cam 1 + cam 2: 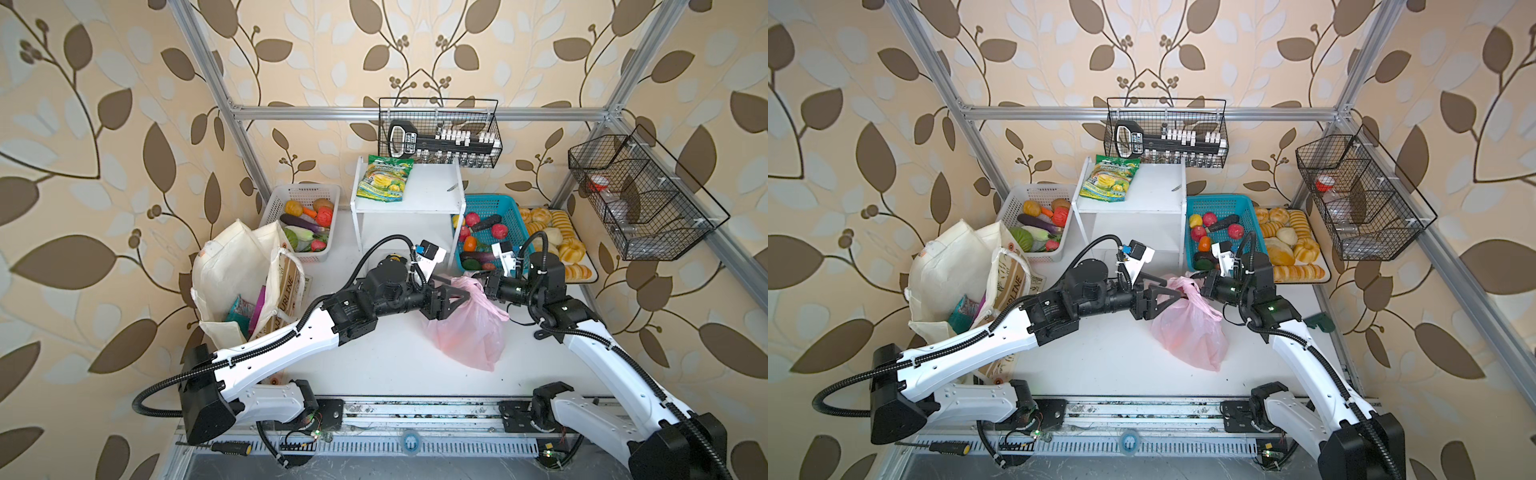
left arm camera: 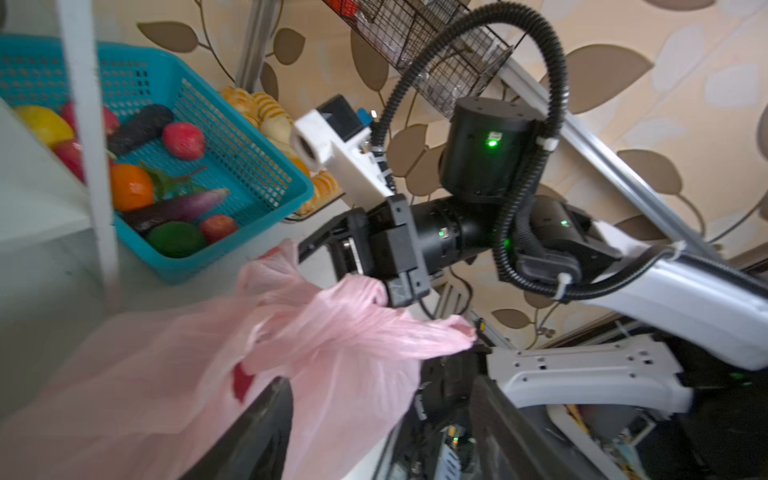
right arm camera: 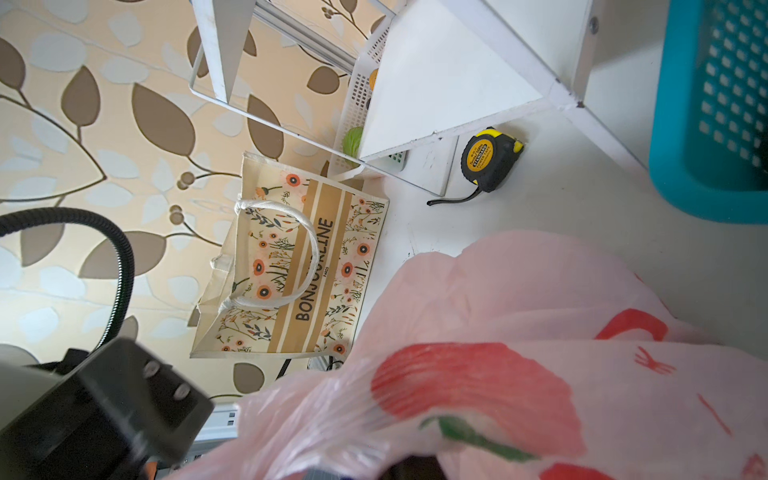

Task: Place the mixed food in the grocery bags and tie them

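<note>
In both top views the right end effector [image 1: 478,277] is clamped on the top of the pink plastic bag [image 1: 469,332], near the middle of the table [image 1: 374,365]. The left end effector [image 1: 455,300] stands wide against the bag.

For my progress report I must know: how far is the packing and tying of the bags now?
Done: teal packet and purple packet stand inside the cream tote. In hand: right tool is shut on the pink bag; left tool is open beside it. Remaining: no knot shows on either bag.
</note>
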Action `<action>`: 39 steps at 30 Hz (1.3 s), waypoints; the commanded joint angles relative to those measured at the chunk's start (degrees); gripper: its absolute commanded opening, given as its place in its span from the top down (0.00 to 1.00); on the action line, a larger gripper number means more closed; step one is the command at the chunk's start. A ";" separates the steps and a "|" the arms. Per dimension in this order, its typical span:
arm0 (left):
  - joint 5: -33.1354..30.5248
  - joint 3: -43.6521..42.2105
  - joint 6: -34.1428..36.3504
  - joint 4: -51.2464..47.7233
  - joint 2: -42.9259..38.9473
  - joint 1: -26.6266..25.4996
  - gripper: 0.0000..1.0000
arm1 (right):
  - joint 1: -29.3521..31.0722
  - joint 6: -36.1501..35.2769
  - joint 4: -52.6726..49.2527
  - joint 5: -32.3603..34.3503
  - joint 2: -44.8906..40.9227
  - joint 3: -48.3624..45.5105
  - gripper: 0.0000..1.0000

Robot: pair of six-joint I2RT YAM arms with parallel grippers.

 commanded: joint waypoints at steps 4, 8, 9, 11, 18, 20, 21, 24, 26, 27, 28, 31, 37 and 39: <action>3.44 7.91 -17.83 -1.82 6.63 -3.52 0.24 | 0.69 -0.59 0.39 2.37 -1.03 -0.43 1.00; 3.68 11.04 -21.92 -6.05 10.55 -3.99 0.23 | 0.83 -0.59 0.45 2.40 -1.06 -0.34 1.00; 3.13 11.00 -24.50 -6.05 11.00 -4.23 0.23 | 0.93 -0.59 0.54 2.65 -1.09 -0.34 1.00; 2.69 11.50 -25.57 -6.10 11.52 -4.50 0.23 | 0.93 -0.59 0.72 2.74 -1.23 -0.40 1.00; -0.61 14.33 -25.43 -11.55 14.35 -4.66 0.24 | 1.42 -0.02 1.76 3.03 -1.17 -0.65 1.00; -1.34 14.12 -25.08 -11.03 14.10 -4.69 0.34 | 1.60 -0.18 1.82 2.99 -1.18 -0.77 1.00; -1.44 14.03 -24.47 -10.66 14.01 -4.68 0.49 | 1.68 -0.31 1.65 3.04 -1.19 -0.87 1.00; -3.94 14.02 -22.72 -12.97 12.64 -4.63 0.79 | 1.50 -1.78 -0.36 3.62 -1.60 -0.65 1.00; -8.08 12.92 -19.95 -16.95 9.66 -4.58 0.96 | 0.99 -2.91 -2.27 4.63 -2.35 -0.51 1.00; -10.87 11.75 -19.78 -18.93 7.70 -4.21 1.00 | 0.52 -3.15 -3.14 4.98 -2.87 -0.60 1.00; -12.08 10.21 -19.34 -19.55 6.04 -3.72 1.00 | -0.03 -3.21 -3.60 4.91 -3.54 -0.81 1.00; -11.40 3.89 -17.45 -18.22 0.51 -0.50 1.00 | -1.72 -3.57 -4.89 4.12 -5.20 -1.05 1.00; -3.89 -1.99 -13.04 -19.51 -5.17 6.26 1.00 | -3.28 -3.76 -6.65 2.02 -7.72 -0.83 1.00; -2.95 -1.19 -10.26 -21.85 -5.02 6.74 1.00 | -3.40 -3.77 -6.60 0.95 -8.14 -0.70 1.00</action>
